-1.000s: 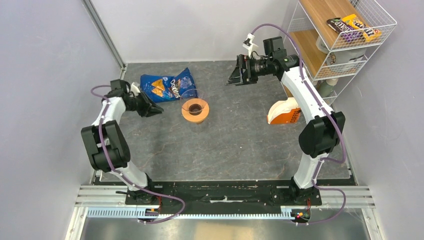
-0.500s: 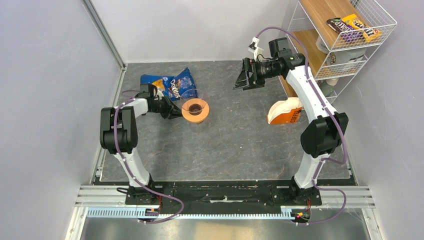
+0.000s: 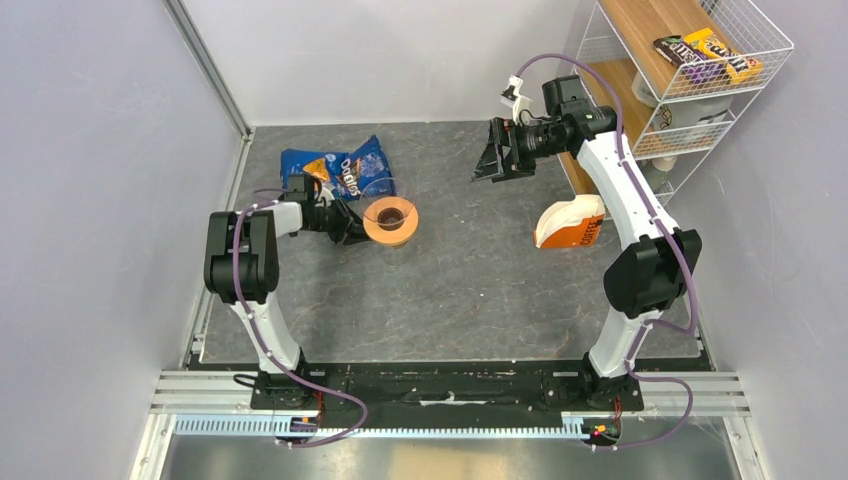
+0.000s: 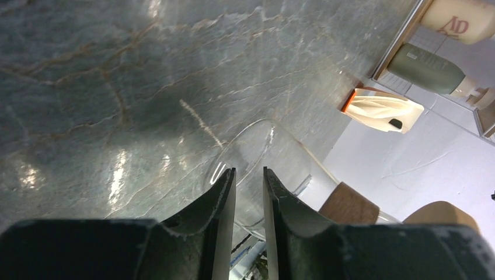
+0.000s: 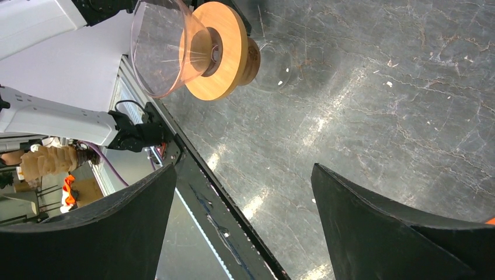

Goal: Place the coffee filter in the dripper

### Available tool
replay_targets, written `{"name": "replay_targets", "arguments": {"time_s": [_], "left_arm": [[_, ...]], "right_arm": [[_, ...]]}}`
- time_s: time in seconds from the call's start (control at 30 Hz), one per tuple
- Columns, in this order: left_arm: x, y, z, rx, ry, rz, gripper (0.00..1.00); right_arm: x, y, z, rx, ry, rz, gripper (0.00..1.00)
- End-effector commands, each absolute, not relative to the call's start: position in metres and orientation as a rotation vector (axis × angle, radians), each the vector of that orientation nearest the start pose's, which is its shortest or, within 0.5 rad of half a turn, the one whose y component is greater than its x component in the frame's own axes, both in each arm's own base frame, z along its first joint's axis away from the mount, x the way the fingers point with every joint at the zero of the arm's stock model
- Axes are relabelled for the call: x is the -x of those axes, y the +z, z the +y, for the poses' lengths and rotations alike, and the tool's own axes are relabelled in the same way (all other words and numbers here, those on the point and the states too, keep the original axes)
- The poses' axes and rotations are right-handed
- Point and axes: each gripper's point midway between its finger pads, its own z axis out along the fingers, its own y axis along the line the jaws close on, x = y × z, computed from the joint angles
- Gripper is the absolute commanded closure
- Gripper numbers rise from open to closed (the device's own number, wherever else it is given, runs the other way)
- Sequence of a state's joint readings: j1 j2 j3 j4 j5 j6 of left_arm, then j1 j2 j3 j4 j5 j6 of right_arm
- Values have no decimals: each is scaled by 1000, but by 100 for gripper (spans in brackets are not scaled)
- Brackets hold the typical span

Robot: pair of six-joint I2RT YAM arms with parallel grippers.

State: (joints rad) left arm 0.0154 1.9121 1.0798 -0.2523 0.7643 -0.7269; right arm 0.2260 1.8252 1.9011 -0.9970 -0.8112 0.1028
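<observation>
Spanning a grey-walled bay, the dark marbled table (image 3: 480, 290) carries the dripper (image 3: 390, 221), the left gripper (image 4: 248, 170) right beside it, fingers nearly together. The right gripper (image 5: 245, 167) hovers spread wide, empty. The coffee filter (image 4: 380, 108) sits inside the orange pack (image 3: 575, 232).

Left arm stretched low, left claw (image 3: 352, 232) nearly closed, right claw (image 3: 495, 160) held high, wide open

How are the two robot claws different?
The left claw has its fingers almost together; the right claw is spread wide open. The left claw sits right beside the orange dripper; the right claw is far from it, near the wire shelf. Both are black, and neither holds a filter.
</observation>
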Motion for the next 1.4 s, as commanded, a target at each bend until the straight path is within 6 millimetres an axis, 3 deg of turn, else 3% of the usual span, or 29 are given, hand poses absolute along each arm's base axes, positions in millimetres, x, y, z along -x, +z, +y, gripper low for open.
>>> {"name": "replay_targets", "arguments": {"time_s": [0.0, 0.2, 0.23, 0.67, 0.9, 1.03, 1.1, 1.27, 1.37], "left_arm": [[-369, 56, -141, 720, -1302, 2586, 68], [-363, 54, -142, 736, -1316, 2592, 67], [-357, 54, -155, 702, -1329, 2616, 67], [-344, 52, -200, 685, -1431, 2652, 66], [-338, 52, -212, 664, -1450, 2665, 65], [-339, 56, -200, 591, -1321, 2705, 54], [-340, 60, -184, 569, -1235, 2713, 50], [-341, 81, -136, 496, -1070, 2695, 44], [-339, 99, -119, 394, -996, 2660, 44]], "right_arm": [[-362, 293, 215, 524, 1127, 2308, 6], [-361, 289, 213, 518, 1132, 2318, 6], [-361, 289, 213, 516, 1131, 2318, 6], [-359, 285, 207, 500, 1120, 2332, 6], [-356, 288, 200, 514, 1089, 2330, 5], [-344, 292, 186, 622, 1011, 2328, 5], [-333, 294, 174, 694, 955, 2350, 6], [-301, 290, 132, 910, 735, 2433, 8], [-290, 280, 101, 1039, 523, 2500, 13]]}}
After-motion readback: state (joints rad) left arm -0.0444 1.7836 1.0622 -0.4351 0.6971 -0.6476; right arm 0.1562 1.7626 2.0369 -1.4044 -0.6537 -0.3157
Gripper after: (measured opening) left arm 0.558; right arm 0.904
